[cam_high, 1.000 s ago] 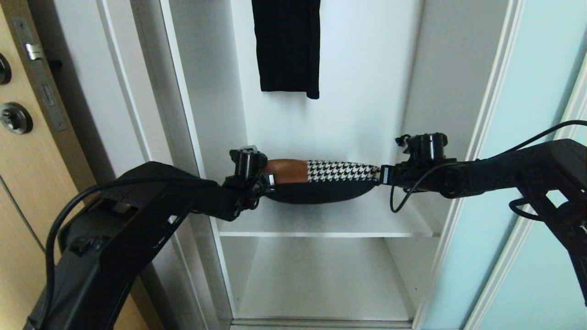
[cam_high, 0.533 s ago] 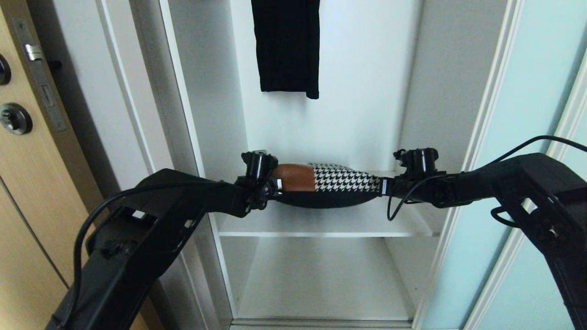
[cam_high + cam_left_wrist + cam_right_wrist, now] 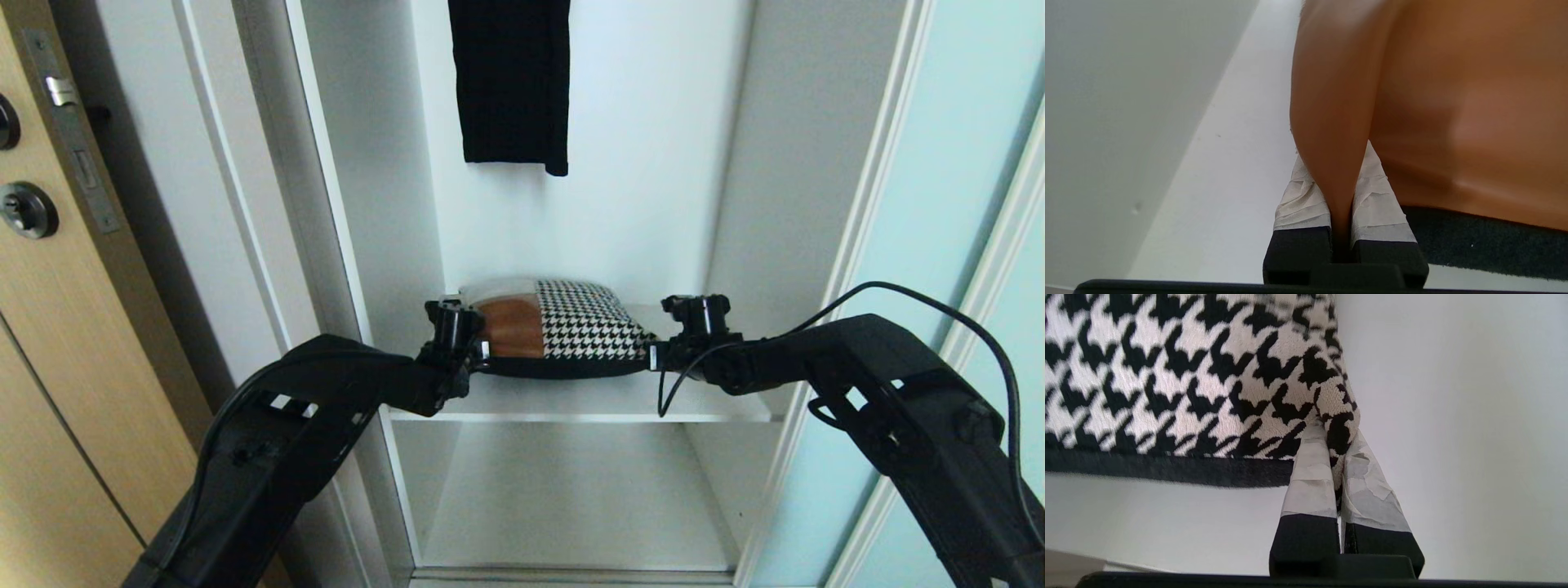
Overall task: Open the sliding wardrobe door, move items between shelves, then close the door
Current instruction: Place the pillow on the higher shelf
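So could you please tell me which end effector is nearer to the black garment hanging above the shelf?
Left. The left end effector grips the pillow almost below the black garment; the right end effector grips the far corner.

Over the last second both arms reach deeper into the wardrobe, carrying the patchwork pillow (image 3: 555,331) with them. The left gripper (image 3: 478,353) and right gripper (image 3: 651,357) sit lower and closer together in the head view than before. The pillow, earlier seen edge-on and stretched flat, now shows its tan and houndstooth top, lower over the shelf (image 3: 588,404).
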### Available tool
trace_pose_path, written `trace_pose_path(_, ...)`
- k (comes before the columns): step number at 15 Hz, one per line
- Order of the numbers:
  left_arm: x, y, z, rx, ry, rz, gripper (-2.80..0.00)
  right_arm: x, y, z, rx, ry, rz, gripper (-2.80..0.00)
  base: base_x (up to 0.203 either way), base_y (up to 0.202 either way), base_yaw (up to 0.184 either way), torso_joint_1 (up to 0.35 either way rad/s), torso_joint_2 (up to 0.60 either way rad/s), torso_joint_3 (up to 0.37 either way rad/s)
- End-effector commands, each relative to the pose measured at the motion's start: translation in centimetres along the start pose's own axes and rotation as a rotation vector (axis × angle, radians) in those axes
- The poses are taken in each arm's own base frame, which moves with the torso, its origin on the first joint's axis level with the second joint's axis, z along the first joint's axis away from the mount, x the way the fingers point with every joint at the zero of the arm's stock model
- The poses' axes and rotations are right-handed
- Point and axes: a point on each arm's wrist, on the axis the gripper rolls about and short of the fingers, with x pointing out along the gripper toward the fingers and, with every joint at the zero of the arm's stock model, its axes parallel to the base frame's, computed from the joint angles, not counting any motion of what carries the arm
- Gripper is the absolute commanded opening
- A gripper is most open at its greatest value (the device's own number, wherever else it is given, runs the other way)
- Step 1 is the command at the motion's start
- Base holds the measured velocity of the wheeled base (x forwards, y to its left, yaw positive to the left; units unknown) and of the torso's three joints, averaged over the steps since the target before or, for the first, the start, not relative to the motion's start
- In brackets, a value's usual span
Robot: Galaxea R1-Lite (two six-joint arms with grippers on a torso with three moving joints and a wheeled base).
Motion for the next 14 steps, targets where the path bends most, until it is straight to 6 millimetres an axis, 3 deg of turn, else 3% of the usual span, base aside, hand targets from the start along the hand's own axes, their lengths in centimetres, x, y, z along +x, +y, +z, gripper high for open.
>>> trace_pose_path(1,0.7,0.7,-1.0,0.012,0.005,0.027,-2.8,0.8,0.1,-1.5,-0.016,0.03,-0.004,-2.8,0.0,0.0,0.0,0.0,0.0,0.0)
trace_pose_path(10,1.8,1.7,-2.4,0.04,-0.021,0.067,-2.8,0.8,0.1,-1.5,-0.049,0.023,-0.002,-2.8,0.0,0.0,0.0,0.0,0.0,0.0)
trace_pose_path(14,1.5,1.6,-1.6,0.039,-0.035,0.054,-2.8,-1.1,0.0,0.2,-0.032,0.019,0.007,-2.8,0.0,0.0,0.0,0.0,0.0,0.0)
